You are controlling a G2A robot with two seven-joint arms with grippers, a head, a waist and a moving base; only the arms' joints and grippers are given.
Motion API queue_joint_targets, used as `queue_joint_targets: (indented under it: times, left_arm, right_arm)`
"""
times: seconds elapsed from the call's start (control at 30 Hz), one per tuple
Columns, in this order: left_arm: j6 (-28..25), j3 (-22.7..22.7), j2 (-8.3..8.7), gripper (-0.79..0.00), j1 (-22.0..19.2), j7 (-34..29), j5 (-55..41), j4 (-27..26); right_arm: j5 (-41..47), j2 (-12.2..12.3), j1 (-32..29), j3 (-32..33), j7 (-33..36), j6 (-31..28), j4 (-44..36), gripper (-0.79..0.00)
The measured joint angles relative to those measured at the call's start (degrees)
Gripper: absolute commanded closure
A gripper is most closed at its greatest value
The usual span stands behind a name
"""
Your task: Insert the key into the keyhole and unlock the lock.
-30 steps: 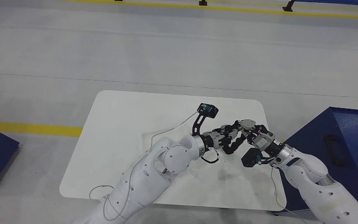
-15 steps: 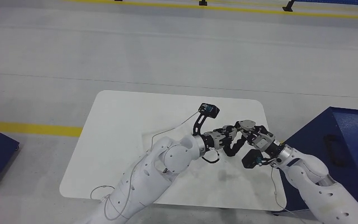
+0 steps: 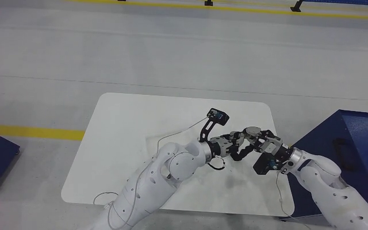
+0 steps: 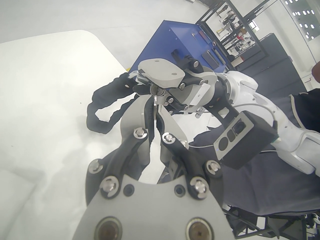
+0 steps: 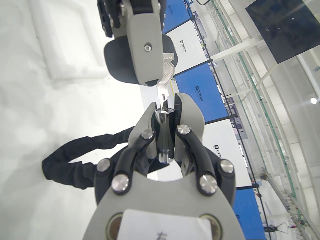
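Over the right half of one white table (image 3: 126, 138), two grippers tip to tip. In the left gripper (image 4: 155, 109), closed tight with almost no gap, one silver key (image 5: 168, 70) pinched by its head between both pads. In the right gripper (image 5: 163, 106), narrowed and clamped around its barrel, one lock (image 5: 163, 136), held up off the table. From that barrel, one black sleeved cable (image 5: 75, 151) in a single loop, sagging toward the tabletop; impossible to tell whether touching it. Key blade in line with the barrel, tip inside the one keyhole (image 4: 154, 91) at the barrel's end. Just beside the table on the right, one blue cabinet (image 3: 339, 144).
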Motion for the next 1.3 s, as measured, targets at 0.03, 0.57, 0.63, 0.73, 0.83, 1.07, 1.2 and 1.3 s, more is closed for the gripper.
queue_joint_targets:
  times: [0.03,0.57,0.63,0.73,0.83,1.07,1.2,1.3]
  left_arm:
    - [-0.1,0.0,-0.01,0.0,0.1,0.0,0.1,0.0]
    - [-0.7,-1.8,-0.15,0.0,1.6,0.2,1.2,-1.2]
    - [-0.8,-2.0,-0.18,0.0,1.7,0.2,1.2,-1.3]
    - [-0.8,-2.2,-0.23,0.0,2.0,0.2,1.2,-1.5]
    - [-0.9,-2.5,-0.31,0.0,2.1,0.0,0.9,-1.6]
    - [-0.7,-2.7,-0.49,0.0,2.0,-0.9,1.1,-1.7]
    - [-0.7,-2.7,-0.54,0.0,1.9,-1.5,1.8,-1.6]
    - [-1.0,-2.6,-0.58,0.0,1.8,-1.7,2.8,-1.5]
  right_arm:
    - [0.2,0.0,0.2,0.1,-0.2,-0.8,0.1,0.0]
    - [-2.5,-0.7,0.7,0.4,-0.4,-2.4,0.5,0.0]
    - [-2.9,-0.7,0.7,0.5,-0.5,-2.5,0.4,0.0]
    - [-3.7,-0.8,0.7,0.5,-0.9,-2.6,0.2,0.0]
    - [-4.7,-0.9,0.6,0.5,-1.4,-2.6,0.1,0.0]
    - [-5.7,-1.2,0.8,0.4,-2.1,-2.6,0.6,0.0]
    - [-5.4,-1.3,1.2,0.6,-2.6,-4.0,1.0,0.0]
    - [-5.0,-1.3,1.6,0.7,-3.1,-5.9,1.4,0.0]
